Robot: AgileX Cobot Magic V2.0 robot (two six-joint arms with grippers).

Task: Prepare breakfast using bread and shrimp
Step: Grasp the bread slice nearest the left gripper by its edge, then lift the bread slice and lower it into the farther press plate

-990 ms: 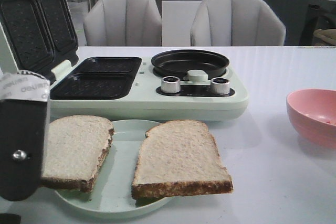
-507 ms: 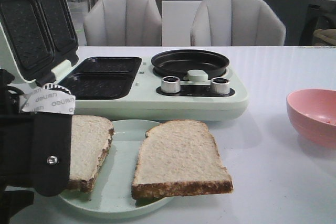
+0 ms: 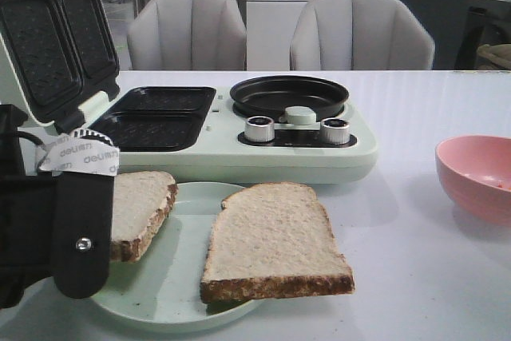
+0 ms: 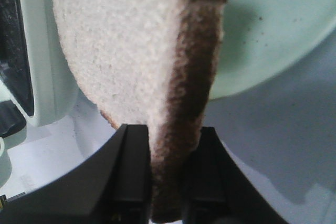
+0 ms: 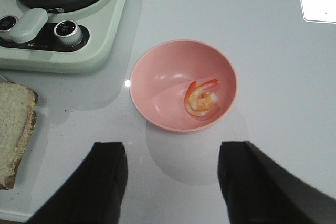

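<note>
White tabletop point(image 3: 415, 277) is carrying everything. Left gripper point(image 4: 167, 179) is pinching one bread slice point(image 3: 140, 209) by its crust, jaws narrow around it, tilting it over the nine o'clock side of the pale green plate point(image 3: 180, 289). Second bread slice point(image 3: 274, 241) is lying flat at the plate's three o'clock. Right gripper point(image 5: 170, 177) is hanging wide apart above the table, gripping nothing. Shrimp point(image 5: 201, 99) is sitting in the pink bowl point(image 5: 157, 85), near its middle. Breakfast maker point(image 3: 231, 129) is standing behind the plate, lid raised.
</note>
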